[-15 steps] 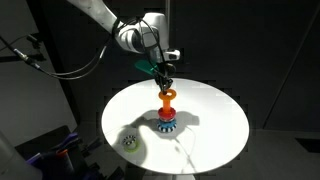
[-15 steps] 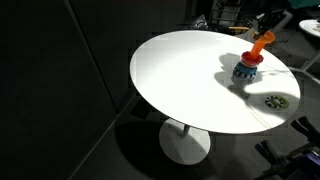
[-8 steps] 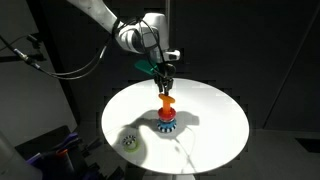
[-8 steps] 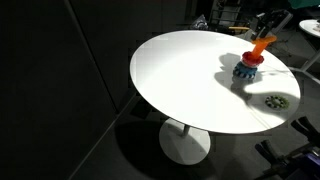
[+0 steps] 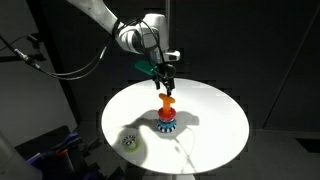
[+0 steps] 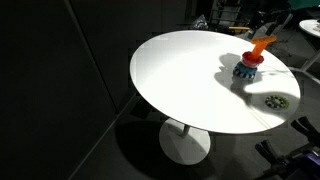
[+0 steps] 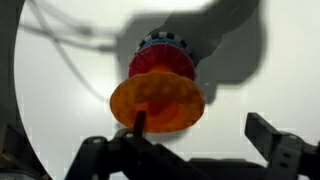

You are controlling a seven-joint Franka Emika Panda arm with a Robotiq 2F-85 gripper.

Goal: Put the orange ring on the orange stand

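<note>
Two rings, the red ring (image 7: 162,62) and the blue toothed ring (image 7: 165,41), are seen already seated round the foot of the orange stand (image 5: 167,107), which is placed near the middle of the round white bench (image 5: 215,125). The orange ring (image 5: 167,100) is found directly over the stand, above the red ring and just below the jaws. In an exterior view the ring (image 6: 262,45) is shown tilted rather than level. Whether the peg is already threaded through the hole cannot be told, since the ring (image 7: 157,100) is blurred in the wrist view and the peg's top is hidden beneath it. There the jaws are shown spread wider than the ring: one finger (image 7: 138,124) is laid against the ring's near edge, while the other finger (image 7: 275,140) is set well apart from it. The ring is therefore judged to be released rather than clamped. The carrying and the lining-up are judged to be done. What is left, as far as can be seen, is for the ring to be settled level down the peg onto the red ring and for the jaws to be drawn clear. A small pale speckled object (image 5: 129,142) is left untouched at the near left of the bench, well apart from the stand.
</note>
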